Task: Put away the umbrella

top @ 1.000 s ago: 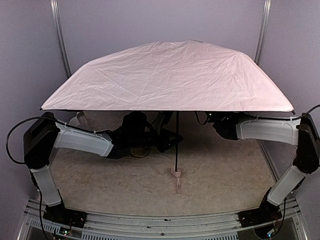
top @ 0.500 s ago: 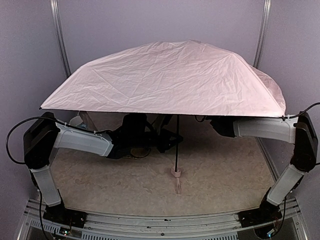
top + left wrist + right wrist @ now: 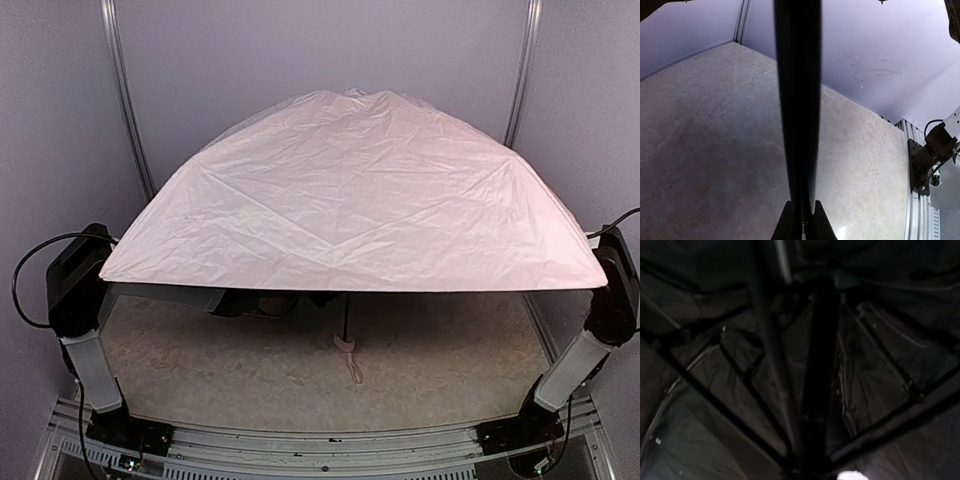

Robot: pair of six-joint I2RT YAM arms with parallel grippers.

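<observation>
The pale pink umbrella (image 3: 350, 190) stands open, its canopy tipped toward the near edge and covering most of both grippers in the top view. Its thin dark shaft (image 3: 346, 315) comes down under the canopy to a pinkish end with a thin strap (image 3: 354, 370) on the table. In the left wrist view my left gripper (image 3: 802, 222) is shut on the dark shaft (image 3: 797, 100), which runs straight up the frame. The right wrist view is dark: it looks up at the canopy's underside, with metal ribs (image 3: 715, 400) and the central shaft (image 3: 820, 365). My right gripper's fingers cannot be made out there.
The beige marbled tabletop (image 3: 230, 370) lies under the canopy. Purple walls with metal posts (image 3: 125, 90) close the back and sides. A metal rail (image 3: 320, 445) runs along the near edge. The right arm's base mount (image 3: 932, 150) sits at the table's edge.
The canopy has tilted forward and down at its near rim, now hiding most of both forearms and grippers that showed before. Its peak has stayed at about the same height. The shaft's lower end has shifted slightly.
</observation>
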